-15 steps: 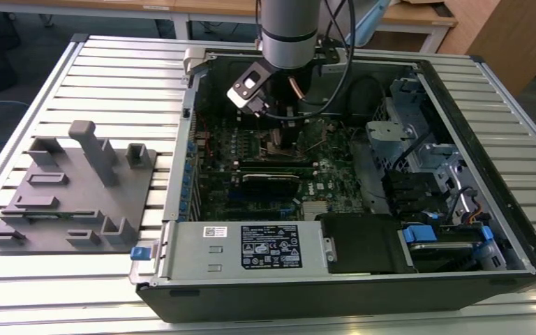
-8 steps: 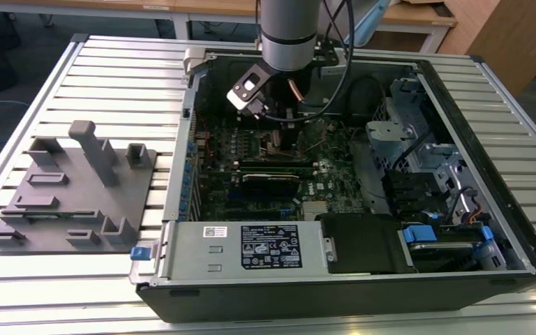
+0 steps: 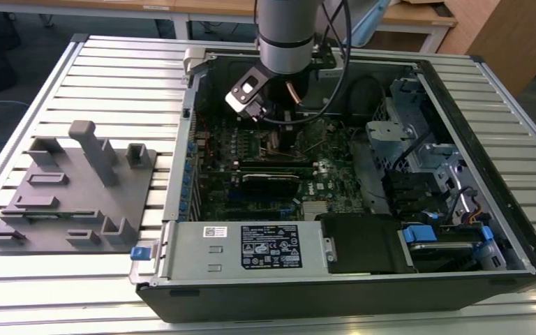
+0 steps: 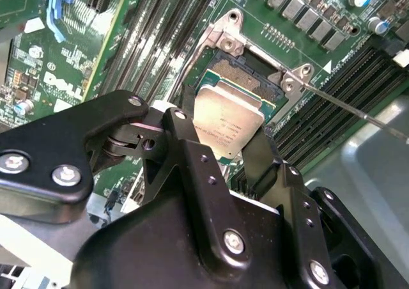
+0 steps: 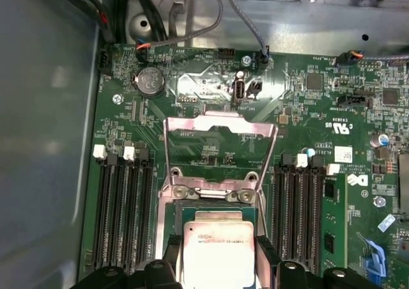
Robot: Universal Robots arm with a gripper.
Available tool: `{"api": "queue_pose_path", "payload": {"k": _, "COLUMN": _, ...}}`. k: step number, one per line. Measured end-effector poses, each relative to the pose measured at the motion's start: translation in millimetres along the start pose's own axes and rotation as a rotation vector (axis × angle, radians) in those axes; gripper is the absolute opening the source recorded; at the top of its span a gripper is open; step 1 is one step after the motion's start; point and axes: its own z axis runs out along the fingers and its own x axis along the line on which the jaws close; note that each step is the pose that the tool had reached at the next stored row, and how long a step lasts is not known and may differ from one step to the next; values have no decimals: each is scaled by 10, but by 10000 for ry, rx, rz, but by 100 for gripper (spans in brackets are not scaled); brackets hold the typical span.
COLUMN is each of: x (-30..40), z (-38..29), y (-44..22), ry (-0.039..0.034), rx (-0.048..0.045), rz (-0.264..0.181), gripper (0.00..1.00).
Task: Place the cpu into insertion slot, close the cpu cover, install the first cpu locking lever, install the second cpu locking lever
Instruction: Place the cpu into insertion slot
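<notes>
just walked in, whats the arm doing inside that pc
The robot arm is reaching into the open computer case to fit a processor. Its gripper holds the cpu between its fingers, right over the insertion slot on the green board. I cannot tell whether the chip is seated. The cpu cover stands swung up and open, so it is not yet closed.

cpu (image 4: 229, 119): silver-grey metal lid, smooth, satin sheen. Cover (image 5: 220, 126): thin bare metal frame, shiny. Slot (image 4: 243, 71): dark matt centre, bright metal rim. Gripper (image 4: 223, 139): matt black body, bright metal screws. Board (image 5: 307, 116): glossy green. Table (image 3: 109, 70): ribbed silvery metal slats, satin. Fixture block (image 3: 72, 202): matt grey plastic. Case (image 3: 343, 296): black outer wall, dull sheen.
</notes>
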Motion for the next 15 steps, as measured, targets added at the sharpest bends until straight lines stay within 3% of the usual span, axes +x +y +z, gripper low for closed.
{"api": "queue_pose_path", "payload": {"k": 15, "x": 41, "z": 99, "y": -31, "ry": -2, "rx": 0, "rz": 15, "gripper": 54}}
